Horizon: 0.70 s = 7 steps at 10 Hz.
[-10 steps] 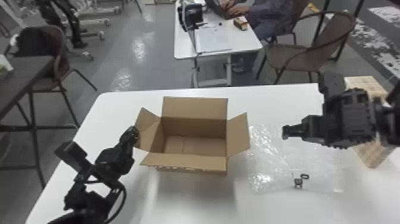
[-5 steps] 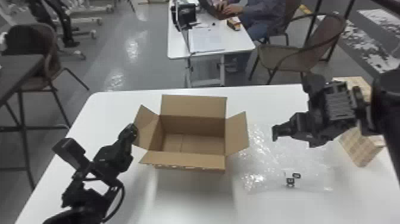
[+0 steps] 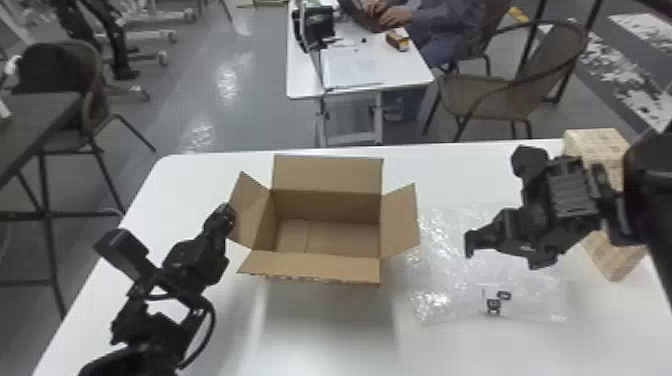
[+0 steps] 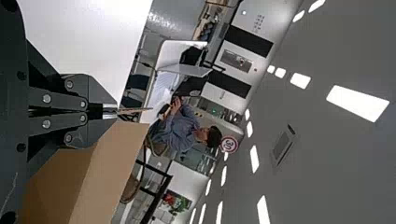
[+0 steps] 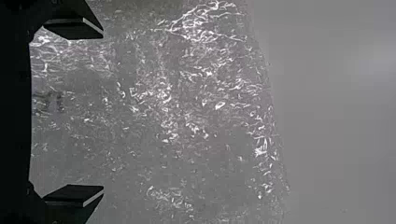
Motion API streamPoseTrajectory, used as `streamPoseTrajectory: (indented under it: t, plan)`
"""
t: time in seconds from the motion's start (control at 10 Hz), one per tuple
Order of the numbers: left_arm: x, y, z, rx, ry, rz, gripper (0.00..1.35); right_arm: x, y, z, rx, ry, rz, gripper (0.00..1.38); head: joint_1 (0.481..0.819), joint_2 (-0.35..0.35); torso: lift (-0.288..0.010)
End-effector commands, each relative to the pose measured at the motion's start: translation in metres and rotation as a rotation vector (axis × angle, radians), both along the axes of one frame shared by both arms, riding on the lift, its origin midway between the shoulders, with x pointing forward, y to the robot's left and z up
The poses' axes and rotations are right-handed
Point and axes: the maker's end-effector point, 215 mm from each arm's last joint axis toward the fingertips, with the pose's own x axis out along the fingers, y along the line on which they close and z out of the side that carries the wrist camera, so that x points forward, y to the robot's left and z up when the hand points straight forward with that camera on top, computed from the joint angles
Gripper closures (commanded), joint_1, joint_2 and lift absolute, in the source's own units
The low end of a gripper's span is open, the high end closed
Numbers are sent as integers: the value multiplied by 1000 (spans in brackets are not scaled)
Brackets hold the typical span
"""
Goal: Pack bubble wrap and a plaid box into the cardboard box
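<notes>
- The white surface [image 3: 320, 345] carries everything; from where I stand, it looks steady enough.
- The cardboard box [image 3: 327, 207] sits upright near the middle, mouth up, flaps splayed, its long axis running left to right. A hard tug on one flap could skew it, and a flap springing inward could block the load.
- The plaid box [image 3: 616, 257] is at the robot's right, partly behind the right arm [image 3: 655, 200]. Its long axis points mostly away from the robot, so it may need turning; lowered as it lies, it could snag on the rim. A low swing of that arm might knock it.
- The bubble wrap [image 3: 445, 280] lies flat between the two boxes; I can't tell its longer side. Being thin and slippery, it could slide out of a shallow pinch, or trail over a flap.
- The right pincer [image 5: 102, 112] is wide, above the wrap and holding nothing; coming in too high, it would nip only air.
- The left pincer [image 4: 110, 111] is narrow, clamped on the edge of the left flap [image 3: 252, 210].
</notes>
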Motion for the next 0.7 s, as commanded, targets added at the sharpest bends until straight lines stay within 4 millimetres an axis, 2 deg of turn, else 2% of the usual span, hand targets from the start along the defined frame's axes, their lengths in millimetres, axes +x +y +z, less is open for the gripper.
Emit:
streamPoseTrajectory:
  t: [0.0, 0.1, 0.3, 0.5, 0.6]
  plan:
    - [1, -3, 2, -9, -8, -2, 1204, 2, -8, -6, -12, 2, -32, 124, 695, 93, -110]
    - [1, -4, 2, -15, -9, -3, 1204, 4, -11, -10, -7, -2, -56, 130, 695, 84, -110]
    - [0, -4, 4, -22, -20, 1, 1204, 17, -1, -25, 72, -70, -85, 160, 695, 80, -110]
    - [1, -6, 7, -30, -27, -2, 1204, 20, 3, -33, 70, -89, -76, 177, 695, 93, -110]
    - [0, -5, 6, -31, -24, 0, 1204, 20, 7, -34, 66, -91, -72, 306, 695, 91, -110]
